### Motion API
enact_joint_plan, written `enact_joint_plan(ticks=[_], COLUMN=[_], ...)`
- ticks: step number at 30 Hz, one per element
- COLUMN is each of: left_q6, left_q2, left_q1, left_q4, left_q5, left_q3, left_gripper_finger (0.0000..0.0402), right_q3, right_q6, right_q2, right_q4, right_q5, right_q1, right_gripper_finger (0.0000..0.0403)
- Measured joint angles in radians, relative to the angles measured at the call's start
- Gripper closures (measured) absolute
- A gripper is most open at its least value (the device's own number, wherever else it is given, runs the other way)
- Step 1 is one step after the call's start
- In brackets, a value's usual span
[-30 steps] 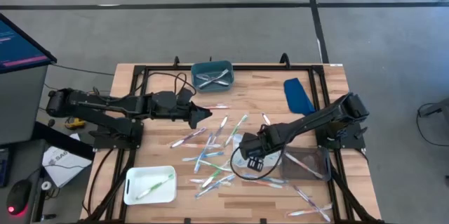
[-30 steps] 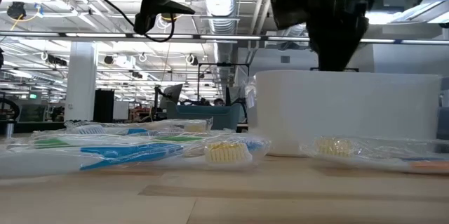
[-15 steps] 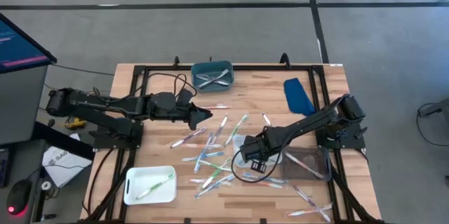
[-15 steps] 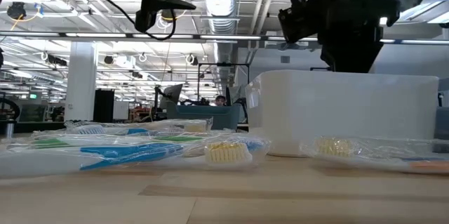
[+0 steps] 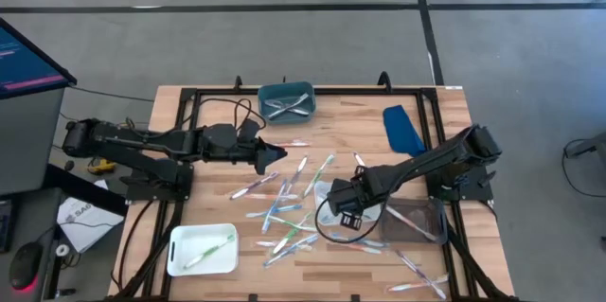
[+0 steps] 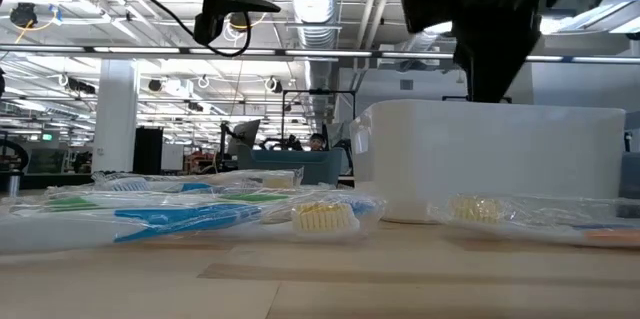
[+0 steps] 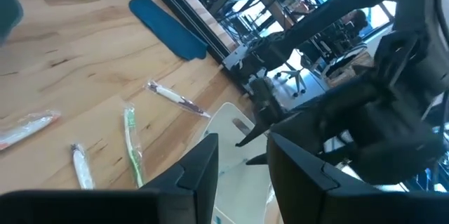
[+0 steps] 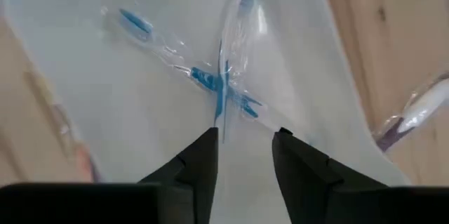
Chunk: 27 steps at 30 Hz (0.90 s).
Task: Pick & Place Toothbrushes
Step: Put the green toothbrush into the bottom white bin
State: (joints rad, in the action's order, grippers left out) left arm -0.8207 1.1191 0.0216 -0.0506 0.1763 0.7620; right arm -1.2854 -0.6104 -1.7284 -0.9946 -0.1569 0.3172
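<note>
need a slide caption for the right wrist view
Right gripper, fingers parted, hovers over blue toothbrushes in clear wrappers lying in a pale tray.

blue toothbrushes (image 8: 221, 87) in a white tray (image 8: 140, 133).

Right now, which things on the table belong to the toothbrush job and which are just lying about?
Job: toothbrushes; teal tray; white tray; clear tray; right claw, open above blue toothbrushes.
Lying about: blue flat piece; cable.
</note>
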Motion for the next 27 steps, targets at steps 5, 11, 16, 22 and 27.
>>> enact_joint_plan(ticks=[5, 11, 16, 22, 27], left_q6=[0.0, 0.0, 0.0, -0.008, -0.008], left_q2=[0.0, 0.0, 0.0, 0.0, 0.0], left_q1=[0.0, 0.0, 0.0, 0.0, 0.0], left_q4=[-0.007, -0.02, -0.027, -0.031, -0.036], left_q5=[0.001, 0.001, 0.002, 0.002, 0.002], left_q3=[0.0, 0.0, 0.0, 0.0, 0.0], left_gripper_finger=[0.0285, 0.0285, 0.0285, 0.0285, 0.0285], right_q3=[0.0, 0.0, 0.0, 0.0, 0.0], right_q6=[0.001, 0.008, 0.018, 0.034, 0.034], right_q2=[0.086, 0.18, 0.24, 0.3, 0.337], right_q4=[0.002, 0.015, 0.028, 0.081, 0.154], right_q5=[-0.002, -0.002, -0.002, 0.001, 0.003], right_q1=[-0.03, -0.079, -0.109, -0.109, -0.109], right_gripper_finger=[0.0248, 0.0229, 0.0224, 0.023, 0.0237])
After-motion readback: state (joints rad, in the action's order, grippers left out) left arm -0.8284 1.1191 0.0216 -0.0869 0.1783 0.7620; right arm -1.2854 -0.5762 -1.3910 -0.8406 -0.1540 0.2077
